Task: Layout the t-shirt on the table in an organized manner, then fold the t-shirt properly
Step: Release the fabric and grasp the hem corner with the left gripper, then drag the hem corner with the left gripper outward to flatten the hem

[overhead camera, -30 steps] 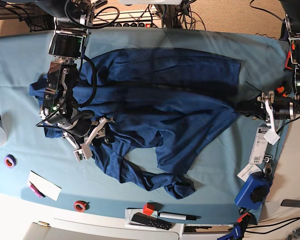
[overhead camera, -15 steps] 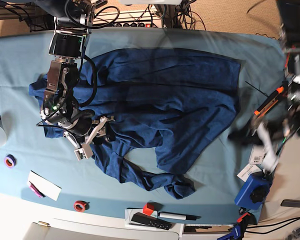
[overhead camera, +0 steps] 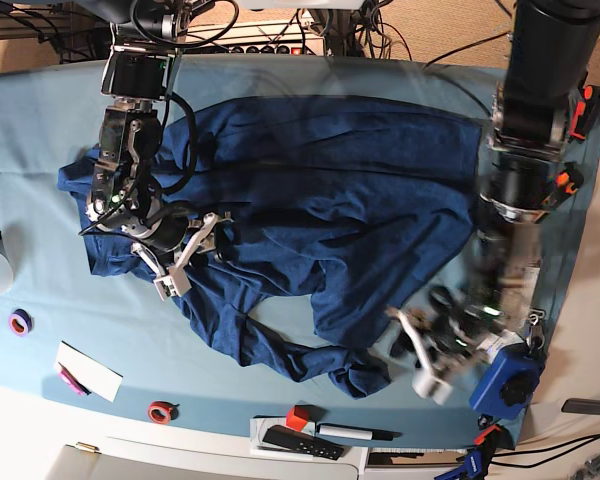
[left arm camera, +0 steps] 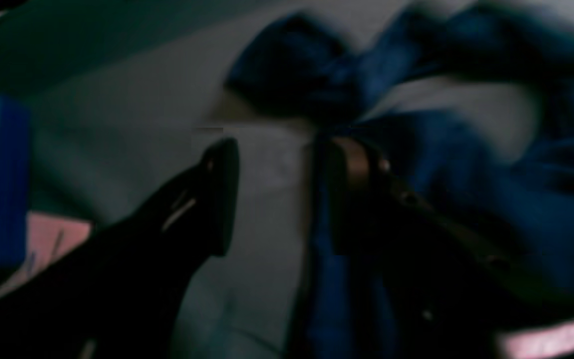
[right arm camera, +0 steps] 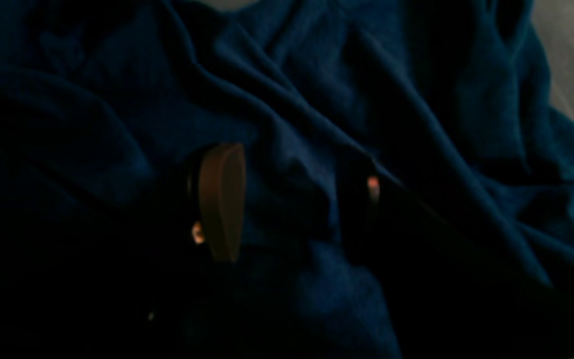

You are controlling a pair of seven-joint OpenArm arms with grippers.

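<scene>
The dark navy t-shirt (overhead camera: 340, 200) lies spread and wrinkled across the middle of the teal table (overhead camera: 40, 120). One long sleeve trails toward the front and ends in a bunch (overhead camera: 360, 375). My right gripper (overhead camera: 192, 255) sits low over the shirt's left part. In the right wrist view it (right arm camera: 294, 199) is open, with folds of shirt (right arm camera: 416, 99) lying between and under the jaws. My left gripper (overhead camera: 412, 352) is blurred near the bunched sleeve end. The left wrist view shows it (left arm camera: 279, 194) open over bare table (left arm camera: 117, 124), with shirt (left arm camera: 516, 199) to its right.
A blue box (overhead camera: 505, 385) and paper labels (overhead camera: 495, 345) sit by the left gripper at the front right. Along the front edge lie a remote (overhead camera: 300, 442), a red cube (overhead camera: 297, 417), a pen (overhead camera: 355, 432), a red tape roll (overhead camera: 160, 411) and a white card (overhead camera: 88, 370).
My left arm has swung from the shirt's right hem to the front right, near the sleeve end, with its jaws wider apart. My right gripper has shifted slightly toward the back.
</scene>
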